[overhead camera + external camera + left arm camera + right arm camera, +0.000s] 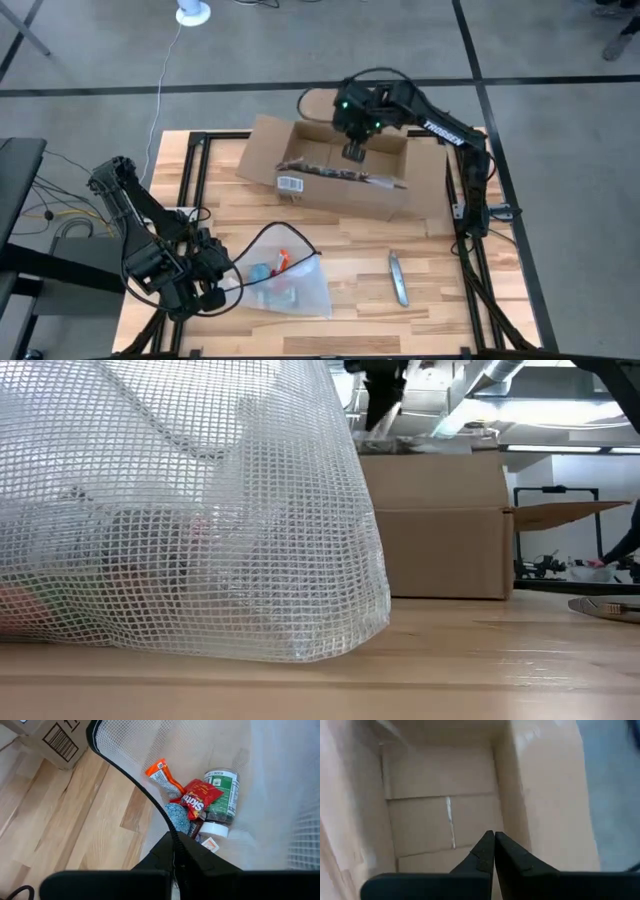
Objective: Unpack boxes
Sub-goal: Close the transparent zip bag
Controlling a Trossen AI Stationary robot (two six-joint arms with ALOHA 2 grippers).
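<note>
Box is opened and appears emptied; items are seen in mesh bag. Right gripper is held above the box, closed on nothing. Left gripper is clamped on the bag's edge.

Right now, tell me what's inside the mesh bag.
Inside the mesh bag: an orange snack packet, a red Skittles pack, a green-labelled jar and a blue ball. The left gripper covers anything beneath.

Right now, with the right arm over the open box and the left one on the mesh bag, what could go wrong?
1. The right tool, shut above the box, may find only bare cardboard.
2. The left tool, shut on the mesh bag, could spill its snacks if lifted.
</note>
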